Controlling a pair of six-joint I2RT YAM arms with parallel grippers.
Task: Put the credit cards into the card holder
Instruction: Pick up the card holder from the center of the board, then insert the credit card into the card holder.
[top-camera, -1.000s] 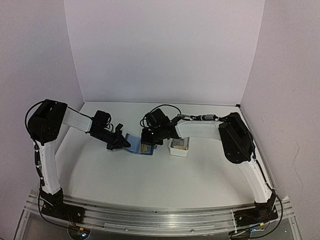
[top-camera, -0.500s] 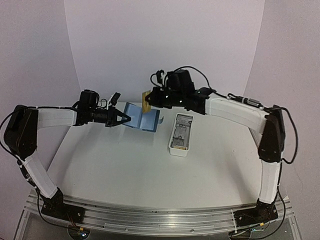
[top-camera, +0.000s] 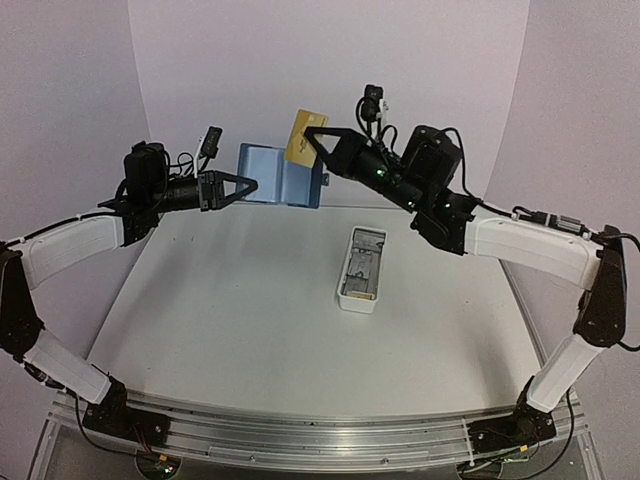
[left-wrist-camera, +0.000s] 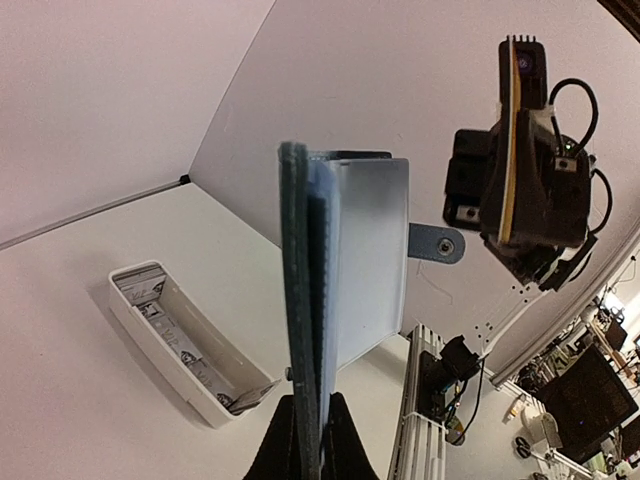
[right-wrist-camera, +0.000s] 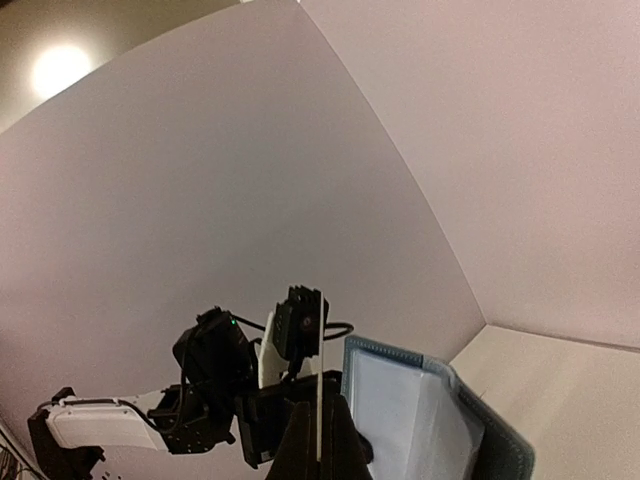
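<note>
Your left pincer (top-camera: 248, 186) clamps the open card holder (top-camera: 285, 175) aloft, spine upright, snap tab (left-wrist-camera: 437, 243) toward the right pincer (top-camera: 312, 142), which grasps the gold credit card (top-camera: 304, 130), long axis near-vertical.

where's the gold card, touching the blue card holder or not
Apart: left wrist view shows bare wall between the gold card and the card holder.

no readable text anywhere
</note>
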